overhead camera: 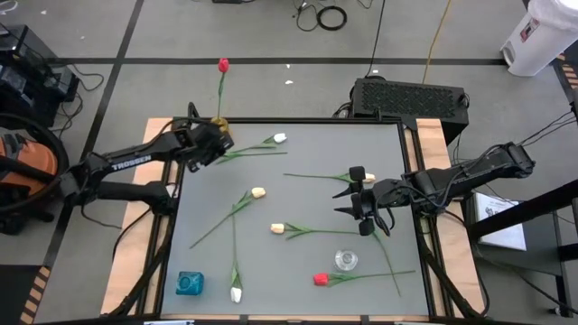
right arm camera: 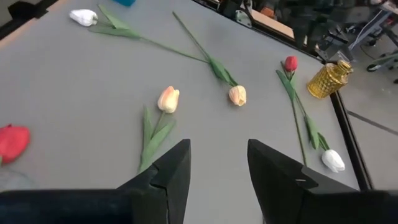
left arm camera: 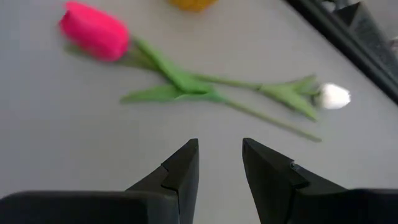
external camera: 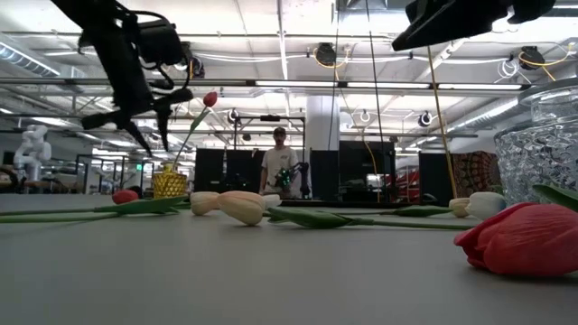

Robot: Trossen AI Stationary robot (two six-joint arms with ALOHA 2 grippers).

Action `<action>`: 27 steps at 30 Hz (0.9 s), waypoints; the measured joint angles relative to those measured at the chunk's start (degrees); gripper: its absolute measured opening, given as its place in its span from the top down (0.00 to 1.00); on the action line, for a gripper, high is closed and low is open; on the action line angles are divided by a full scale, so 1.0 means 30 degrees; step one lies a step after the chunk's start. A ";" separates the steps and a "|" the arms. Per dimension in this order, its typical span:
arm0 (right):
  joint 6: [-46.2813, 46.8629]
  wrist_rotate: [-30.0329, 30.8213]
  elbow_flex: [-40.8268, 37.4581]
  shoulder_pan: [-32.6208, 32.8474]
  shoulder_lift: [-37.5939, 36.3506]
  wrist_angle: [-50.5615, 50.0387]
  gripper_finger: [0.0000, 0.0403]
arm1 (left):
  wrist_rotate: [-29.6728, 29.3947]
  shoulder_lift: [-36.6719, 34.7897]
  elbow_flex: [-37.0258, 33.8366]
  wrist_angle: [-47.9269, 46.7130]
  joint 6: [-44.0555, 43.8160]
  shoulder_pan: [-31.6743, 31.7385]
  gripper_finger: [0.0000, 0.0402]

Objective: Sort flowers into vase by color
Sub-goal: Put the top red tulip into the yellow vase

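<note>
Now your left pincer (overhead camera: 219,142) hangs over the far left corner of the surface (overhead camera: 298,262), its arm reaching in from the left edge, fingers (left arm camera: 180,177) parted with nothing between them. Beside it stands a small amber vase (overhead camera: 218,123) holding one red-pink tulip (overhead camera: 223,65), whose stem leans away past the far edge. Your right pincer (overhead camera: 357,200) hovers right of centre, its arm stretched in from the right, fingers (right arm camera: 171,171) likewise spread and empty.

You have the rest of the flowers lying flat: a white one and a red-pink one near the left pincer, two cream ones (overhead camera: 258,192) (overhead camera: 277,228) around the middle, two pale ones by the right pincer, another white one (overhead camera: 236,294) at the near edge, and a red one (overhead camera: 320,280) just by a clear glass vase (overhead camera: 345,260). A blue vase (overhead camera: 189,283) sits at the near left corner.
</note>
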 joint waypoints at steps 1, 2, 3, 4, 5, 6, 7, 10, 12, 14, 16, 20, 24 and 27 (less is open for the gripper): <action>-0.0007 0.0000 0.0000 0.0000 0.0000 0.0000 0.63 | -0.0081 0.0227 0.0000 0.0555 -0.0020 -0.0031 0.68; 0.0013 0.0000 0.0000 0.0000 0.0000 0.0000 0.63 | -0.0156 0.0447 0.0000 0.1114 -0.0021 -0.0047 0.68; 0.0082 0.0000 0.0000 -0.0001 0.0000 0.0000 0.63 | -0.0248 0.0633 0.0000 0.1642 -0.0007 -0.0049 0.68; 0.0244 0.0006 0.0000 0.0000 0.0000 0.0007 0.63 | -0.0352 0.0784 0.0000 0.2149 0.0053 -0.0053 0.68; 0.0530 0.0000 0.0000 0.0000 0.0000 0.0007 0.63 | -0.0561 0.0917 0.0000 0.2634 0.0212 -0.0053 0.68; 0.0870 0.0000 0.0000 0.0000 0.0000 0.0007 0.63 | -0.0862 0.1066 0.0000 0.2966 0.0580 -0.0052 0.68; 0.1163 0.0000 0.0000 0.0000 0.0000 0.0007 0.63 | -0.1152 0.1202 0.0000 0.3100 0.0932 -0.0046 0.68; 0.1544 0.0000 0.0000 0.0000 0.0000 0.0015 0.63 | -0.1693 0.1496 0.0000 0.3113 0.2122 0.0014 0.68; 0.1566 0.0000 0.0000 0.0000 0.0000 0.0022 0.63 | -0.1738 0.1513 0.0000 0.2972 0.3088 0.0146 0.68; 0.1588 0.0000 0.0000 0.0000 0.0000 0.0029 0.63 | -0.1739 0.1513 0.0000 0.2706 0.4039 0.0213 0.68; 0.1595 0.0000 0.0000 -0.0003 0.0000 0.0029 0.63 | -0.1723 0.1513 0.0000 0.2486 0.5585 0.0217 0.68; 0.1595 0.0000 0.0000 0.0000 0.0000 0.0029 0.63 | -0.0786 0.1516 0.0000 0.2218 1.0080 0.0202 0.68; 0.1595 0.0000 0.0000 -0.0004 0.0000 0.0062 0.63 | 0.0925 0.1513 0.0000 0.2198 1.5621 0.0202 0.68; 0.1595 0.0000 0.0000 0.0000 0.0000 0.0230 0.63 | 0.1835 0.1513 0.0000 0.1935 1.9606 0.0202 0.68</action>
